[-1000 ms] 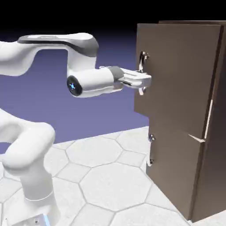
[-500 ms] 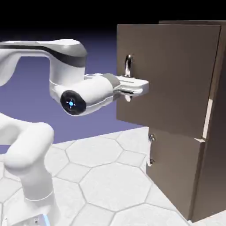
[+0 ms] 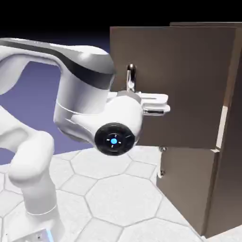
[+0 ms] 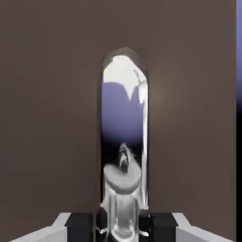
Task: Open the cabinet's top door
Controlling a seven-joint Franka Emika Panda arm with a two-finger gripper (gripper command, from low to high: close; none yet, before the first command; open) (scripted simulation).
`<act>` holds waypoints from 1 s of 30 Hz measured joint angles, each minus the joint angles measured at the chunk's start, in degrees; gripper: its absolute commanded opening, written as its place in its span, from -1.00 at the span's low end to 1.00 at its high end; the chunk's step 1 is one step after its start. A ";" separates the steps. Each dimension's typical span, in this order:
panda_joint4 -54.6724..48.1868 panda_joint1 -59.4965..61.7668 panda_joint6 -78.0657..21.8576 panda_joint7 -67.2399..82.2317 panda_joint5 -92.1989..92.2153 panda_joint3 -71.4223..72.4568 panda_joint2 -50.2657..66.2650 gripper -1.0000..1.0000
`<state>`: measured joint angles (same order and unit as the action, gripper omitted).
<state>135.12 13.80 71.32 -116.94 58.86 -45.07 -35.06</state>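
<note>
Fingers [image 4: 79, 227] are pinching the silver bar handle [image 4: 124, 113] of the top door [image 3: 191, 85], one pad on each side of the bar. Key relation: the bar's long axis is upright and the fingers close across it, so the grip is side to side. In the exterior view the bar rises above the fingers; its lower part is hidden by the arm [image 3: 82, 94], so can't tell how much hangs below them. In the hand view it runs from between the fingers straight up the picture, with little visible tilt.

Door panel is directly beyond the fingers, behind the bar. Its free edge is just to the fingers' right in the hand view, with backdrop past it. Hinge side is well apart from the fingers, toward the exterior view's right, at the cabinet body [image 3: 232, 175]. Lower door [image 3: 189, 184] sits below the fingers, at a different angle from the top one, so the top door reads as partly open.

Next move, as judged: keep the pinch, pull on an arc about the hinge, turn the wrist with the panel. Straight pull risks the fingers twisting or slipping on the smooth bar.
</note>
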 measured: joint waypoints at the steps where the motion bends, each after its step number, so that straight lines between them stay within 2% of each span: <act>1: -2.07 -1.55 -2.49 0.67 -0.67 -2.04 1.91 -1.00; 14: -23.29 -21.23 -30.14 11.68 -1.36 -28.77 26.01 -1.00; 21: -25.77 -35.55 -30.66 11.15 -2.66 -42.08 24.82 -1.00; 30: -31.71 -54.19 -27.90 5.35 -8.17 -54.19 13.80 -1.00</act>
